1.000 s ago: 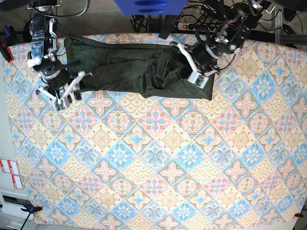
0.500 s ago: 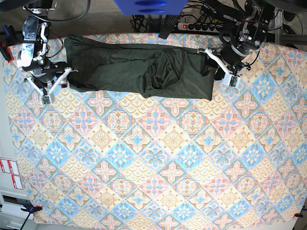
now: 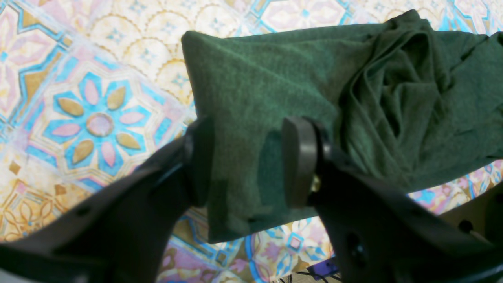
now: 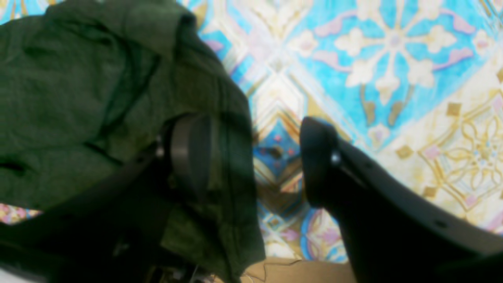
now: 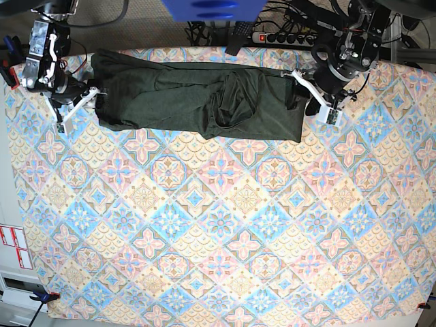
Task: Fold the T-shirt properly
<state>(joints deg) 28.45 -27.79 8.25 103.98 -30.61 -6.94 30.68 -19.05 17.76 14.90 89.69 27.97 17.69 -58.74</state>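
**Both grippers stood open at the ends of a long folded shirt**

The dark olive-green, heathered knit T-shirt lay as a long narrow band along the far edge of the table, on the patterned cloth of blue, pink and cream tiles. It was folded lengthwise, with a bunched knot of creases near its middle, where loose fabric had gathered into deep folds.

The left gripper hung at one short end of the band with its black fingers spread apart; in the left wrist view the flat corner of the shirt showed between them, but whether the pads touched the cloth could not be told. The right gripper stood at the opposite end, its jaws also apart, one finger over the rumpled edge of the fabric and the other over bare tablecloth. Neither held anything.

The fabric looked thin, soft and light, so it would probably sag and drape the moment it was lifted, offering no stiffness of its own. A pinch through all layers at each end corner seemed the soundest hold, since a grasp of the top layer alone could peel the fold open. The bunched middle would likely drag and stay creased unless the two ends were drawn taut first.
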